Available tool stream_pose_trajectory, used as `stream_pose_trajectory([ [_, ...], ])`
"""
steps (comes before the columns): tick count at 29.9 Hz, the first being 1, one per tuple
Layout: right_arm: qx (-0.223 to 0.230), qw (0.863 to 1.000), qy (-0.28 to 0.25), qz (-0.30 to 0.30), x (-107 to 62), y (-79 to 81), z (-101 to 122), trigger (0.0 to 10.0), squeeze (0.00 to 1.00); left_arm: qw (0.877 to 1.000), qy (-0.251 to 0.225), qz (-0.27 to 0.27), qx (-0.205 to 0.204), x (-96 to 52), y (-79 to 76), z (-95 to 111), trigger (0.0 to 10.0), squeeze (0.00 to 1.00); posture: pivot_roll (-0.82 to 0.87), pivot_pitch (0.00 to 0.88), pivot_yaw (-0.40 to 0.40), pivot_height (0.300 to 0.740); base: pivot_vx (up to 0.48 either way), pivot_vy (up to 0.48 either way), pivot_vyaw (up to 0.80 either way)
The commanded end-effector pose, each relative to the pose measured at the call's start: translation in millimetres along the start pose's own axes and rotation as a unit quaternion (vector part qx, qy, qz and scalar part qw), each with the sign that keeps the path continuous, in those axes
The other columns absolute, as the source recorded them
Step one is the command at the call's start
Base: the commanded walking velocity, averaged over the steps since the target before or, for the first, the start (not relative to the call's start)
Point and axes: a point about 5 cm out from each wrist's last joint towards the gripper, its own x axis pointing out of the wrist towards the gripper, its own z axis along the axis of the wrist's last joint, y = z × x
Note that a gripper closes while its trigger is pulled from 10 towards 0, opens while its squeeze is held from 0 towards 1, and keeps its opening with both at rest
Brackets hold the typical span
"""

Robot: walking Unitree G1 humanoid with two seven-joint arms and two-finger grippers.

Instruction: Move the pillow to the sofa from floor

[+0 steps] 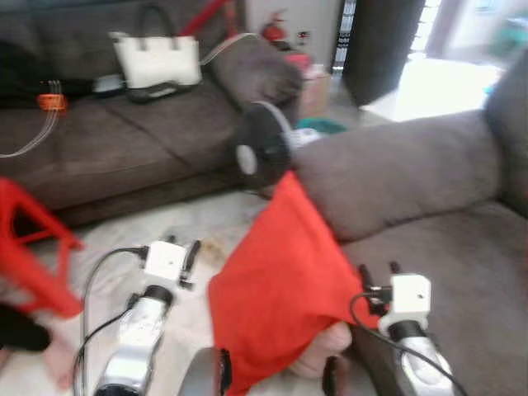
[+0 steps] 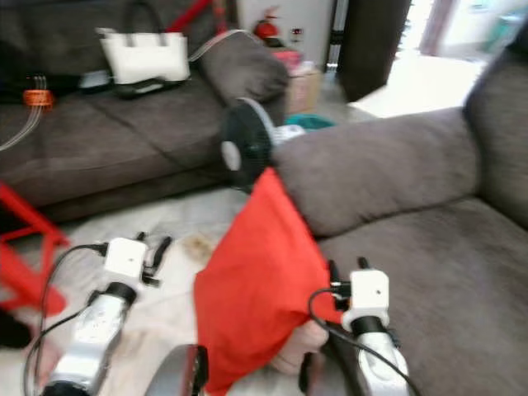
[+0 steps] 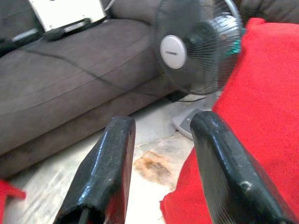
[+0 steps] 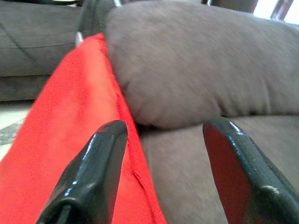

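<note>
The red pillow [image 1: 276, 280] stands on edge between my two arms, leaning against the brown sofa's armrest [image 1: 396, 173] with its lower end near the floor. My left gripper [image 1: 183, 247] is open just left of the pillow; in the left wrist view the red fabric [image 3: 261, 116] lies behind the right finger [image 3: 219, 158], its edge showing partly between the two. My right gripper [image 1: 378, 271] is open at the pillow's right edge, over the sofa seat [image 1: 462, 272]. In the right wrist view the pillow [image 4: 70, 126] sits beside one finger [image 4: 100, 158]. Something skin-coloured [image 1: 326, 351] shows under the pillow.
A black standing fan [image 1: 262, 148] stands on the floor just beyond the pillow, by the armrest. A second brown sofa [image 1: 124, 140] at the back left carries a white bag [image 1: 157, 59]. A red stool [image 1: 33, 247] stands at the left on the pale floor [image 1: 206, 223].
</note>
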Motion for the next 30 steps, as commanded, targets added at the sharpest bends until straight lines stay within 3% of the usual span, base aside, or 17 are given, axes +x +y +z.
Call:
stream_pose_trajectory([
  [1, 0.007, 1.000, -0.001, 0.001, 0.7, 2.6, 0.7, 10.0, 0.00, 1.000, 0.006, 0.010, 0.001, -2.3, 6.9, -2.1, 10.0, 0.00, 0.07, 0.000, -0.030, 0.552, 0.000, 0.000, 0.00],
  [30, 0.021, 1.000, 0.002, -0.001, 4.6, 4.0, 1.2, 10.0, 0.00, 1.000, 0.007, 0.016, -0.002, -2.6, 7.8, -1.7, 10.0, 0.00, 0.08, 0.000, -0.036, 0.552, 0.000, 0.000, 0.00],
])
